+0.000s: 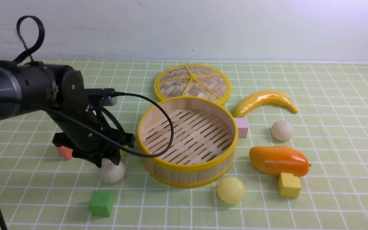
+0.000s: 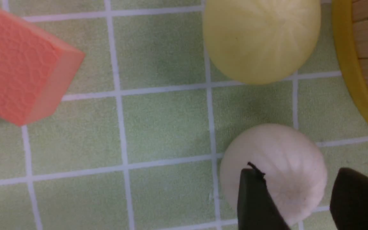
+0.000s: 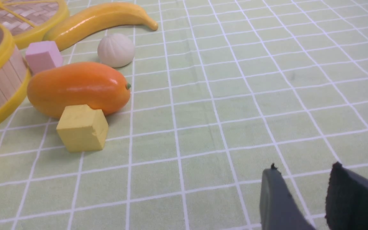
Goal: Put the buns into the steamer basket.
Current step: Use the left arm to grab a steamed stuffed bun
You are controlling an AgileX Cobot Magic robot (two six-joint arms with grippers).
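The steamer basket (image 1: 187,166) stands empty mid-table. My left gripper (image 1: 110,159) hangs low over an off-white bun (image 1: 112,173) left of the basket. In the left wrist view the gripper (image 2: 297,174) is open, its fingers (image 2: 254,198) straddling this bun (image 2: 276,159) with a gap on one side. A pale yellow bun (image 2: 260,38) lies just beyond, by the basket rim (image 2: 353,70). Another pale yellow bun (image 1: 231,190) lies in front of the basket, and another off-white bun (image 1: 282,130) to its right. My right gripper (image 3: 303,169) is open and empty over bare cloth.
The woven lid (image 1: 192,83) lies behind the basket. A banana (image 1: 264,100), pink cube (image 1: 242,127), mango (image 1: 278,160) and yellow cube (image 1: 288,184) lie to the right. A salmon cube (image 1: 65,152) and green cube (image 1: 101,203) lie near my left arm.
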